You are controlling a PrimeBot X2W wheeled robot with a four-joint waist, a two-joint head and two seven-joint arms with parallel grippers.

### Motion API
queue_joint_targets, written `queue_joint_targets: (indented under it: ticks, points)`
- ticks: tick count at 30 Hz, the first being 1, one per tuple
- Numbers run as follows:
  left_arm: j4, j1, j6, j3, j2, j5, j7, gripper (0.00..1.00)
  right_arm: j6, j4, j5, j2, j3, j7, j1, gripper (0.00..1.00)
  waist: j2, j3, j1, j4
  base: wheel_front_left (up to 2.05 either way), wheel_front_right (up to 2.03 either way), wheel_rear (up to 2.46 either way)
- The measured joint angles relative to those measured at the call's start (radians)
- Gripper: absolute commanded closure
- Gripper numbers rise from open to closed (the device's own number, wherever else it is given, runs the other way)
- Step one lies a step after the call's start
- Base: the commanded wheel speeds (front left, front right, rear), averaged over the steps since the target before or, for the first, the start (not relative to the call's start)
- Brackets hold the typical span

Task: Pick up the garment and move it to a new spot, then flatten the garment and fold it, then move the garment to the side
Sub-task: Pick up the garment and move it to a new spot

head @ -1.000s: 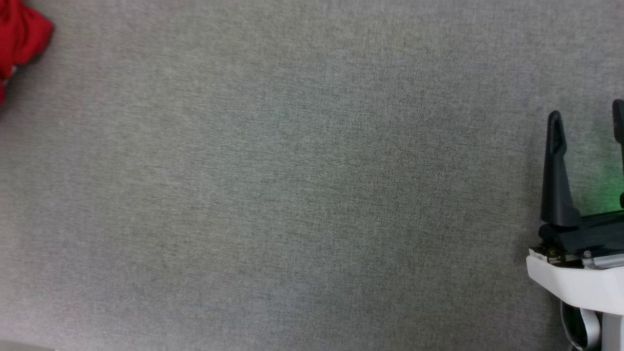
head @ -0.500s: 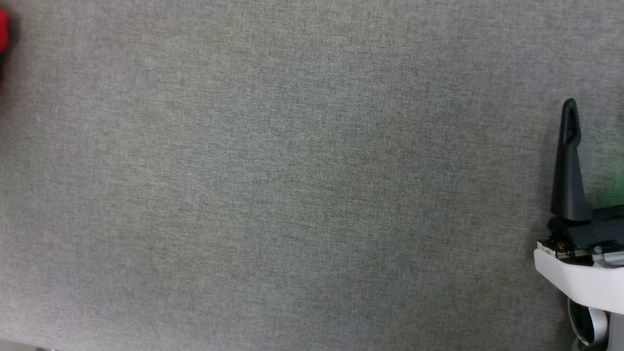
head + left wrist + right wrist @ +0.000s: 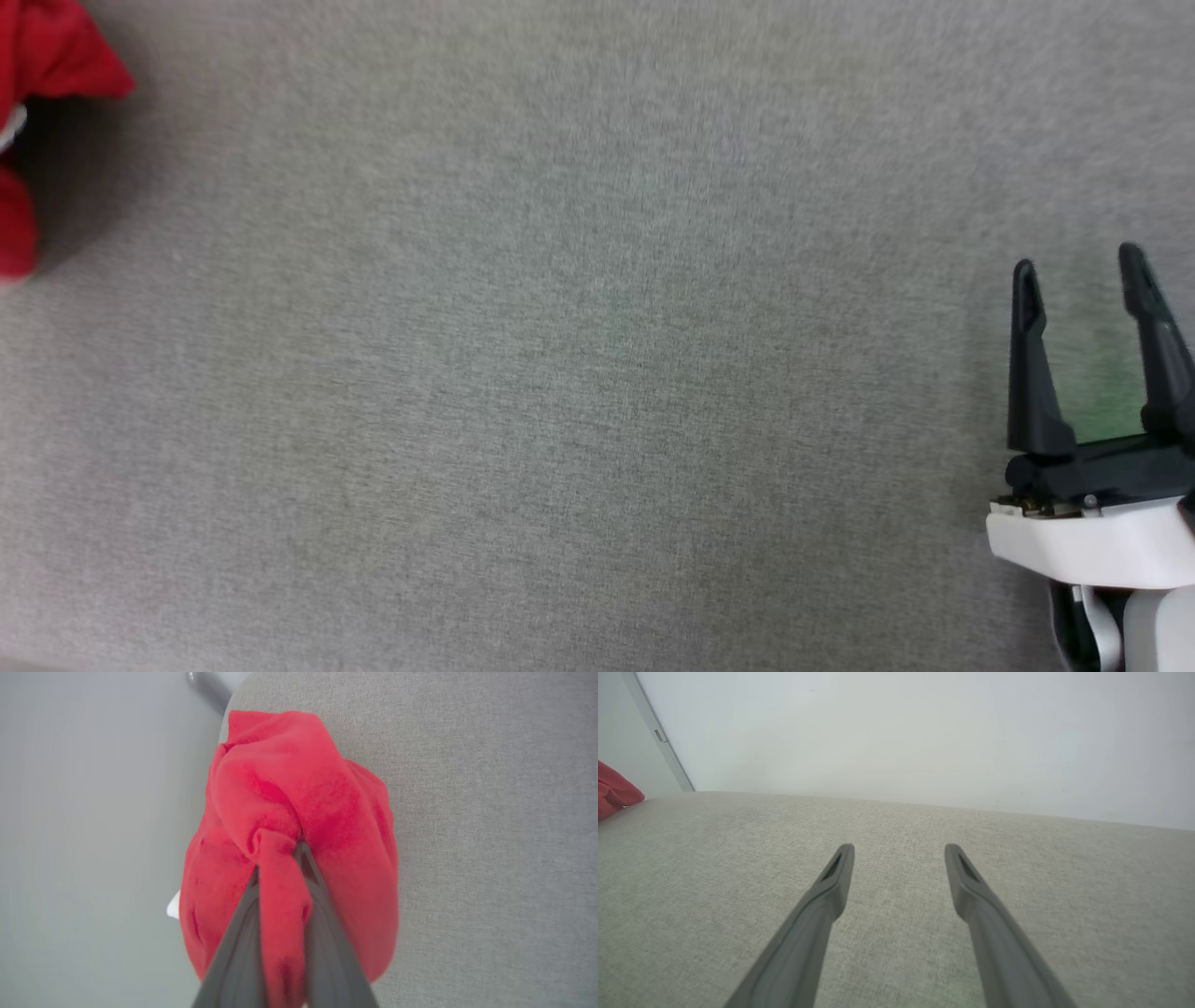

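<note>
The red garment [image 3: 299,812] hangs bunched from my left gripper [image 3: 280,854], whose two fingers are shut on a fold of it; a bit of white sleeve [image 3: 174,907] peeks out at its left. In the head view the garment [image 3: 37,56] shows as a red lump at the far left edge, over the grey surface. Its letters and number are hidden. My right gripper [image 3: 1078,266] is open at the lower right of the head view, holding nothing. Seen from the right wrist, its fingertips [image 3: 899,851] hover apart over the grey cloth, and the garment [image 3: 614,795] sits far left.
A grey fabric-covered table [image 3: 579,355] spans the head view. Its left edge [image 3: 224,723] runs beside the hanging garment, with pale floor beyond. A white wall [image 3: 924,732] rises behind the table's far edge.
The head camera has swung back, bringing more of the red garment into the left edge and both right fingers into view. The right gripper stays open.
</note>
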Motion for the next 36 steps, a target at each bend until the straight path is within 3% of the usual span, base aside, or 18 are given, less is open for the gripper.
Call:
queue_joint_targets:
  ticks: [8,14,22,29,36]
  points:
    - [-0.177,-0.137,0.000,-0.165,0.005,0.016,0.057,1.00,0.000,0.075,0.040,0.000,0.012,0.000,0.057,0.00,0.0000,-0.146,0.0000,-0.021,0.00,0.00,0.00]
    - [-0.244,-0.266,0.000,-0.325,-0.061,0.016,0.100,1.00,0.000,0.102,0.074,0.000,0.029,0.000,0.086,0.00,0.0000,-0.240,-0.0001,-0.071,0.00,0.00,0.00]
    - [-0.246,-0.389,0.000,-0.529,-0.203,-0.028,0.101,1.00,0.000,0.118,0.103,-0.001,0.039,0.000,0.112,0.00,0.0000,-0.306,0.0000,-0.199,0.00,0.00,0.00]
    - [-0.231,-0.438,0.000,-0.684,-0.340,-0.077,0.035,1.00,0.000,0.124,0.116,-0.001,0.041,0.000,0.125,0.00,0.0000,-0.328,0.0000,-0.309,0.00,0.00,0.00]
    - [-0.207,-0.438,0.000,-0.841,-0.446,-0.124,-0.035,1.00,0.000,0.125,0.126,-0.001,0.030,0.000,0.125,0.00,0.0000,-0.296,0.0000,-0.351,0.00,0.00,0.00]
